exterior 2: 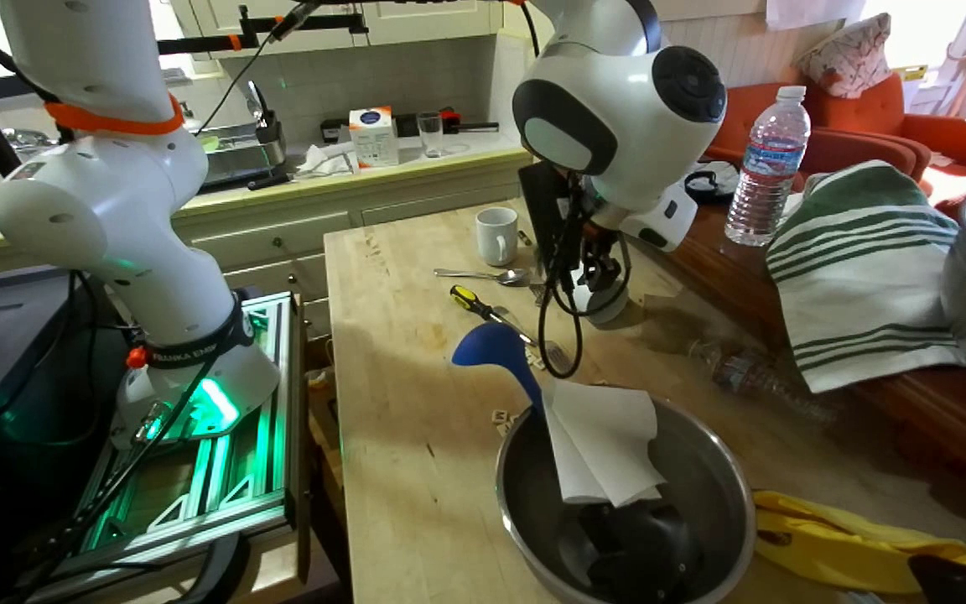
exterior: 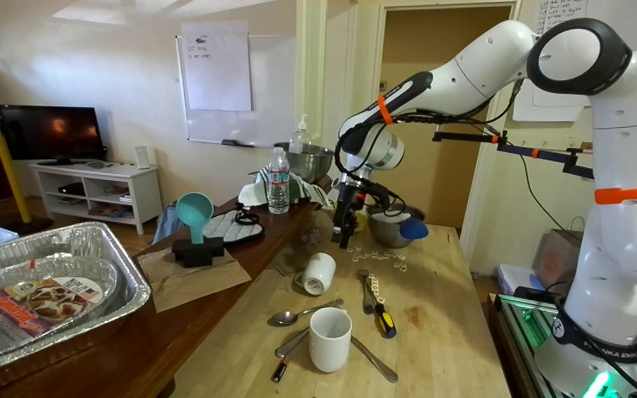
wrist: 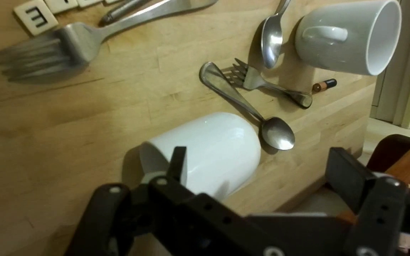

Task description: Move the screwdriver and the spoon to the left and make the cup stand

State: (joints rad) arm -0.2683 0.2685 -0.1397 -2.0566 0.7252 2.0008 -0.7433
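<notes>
The white cup (exterior: pixel 318 273) lies on its side on the wooden table. It also shows in the wrist view (wrist: pixel 222 149), with its greyish opening facing left. In an exterior view the cup (exterior 2: pixel 607 304) is partly behind my gripper. My gripper (exterior: pixel 342 235) is open and empty above the table, near the cup and apart from it; its fingers are wide apart in the wrist view (wrist: pixel 262 167). The yellow-and-black screwdriver (exterior: pixel 385 320) lies beside a fork. One spoon (exterior: pixel 285 318) lies near the cup and another spoon (exterior 2: pixel 512 276) beside the mug; which is meant I cannot tell.
The taller white mug (exterior: pixel 330 340) stands upright among the cutlery, with a fork and a battery (exterior: pixel 278 371) beside it. Letter tiles (exterior: pixel 374 255) lie near the fork. A metal bowl (exterior 2: pixel 739 503) with a blue ladle (exterior 2: pixel 491 348) stands at the far end. A higher ledge holds a bottle (exterior: pixel 278 185).
</notes>
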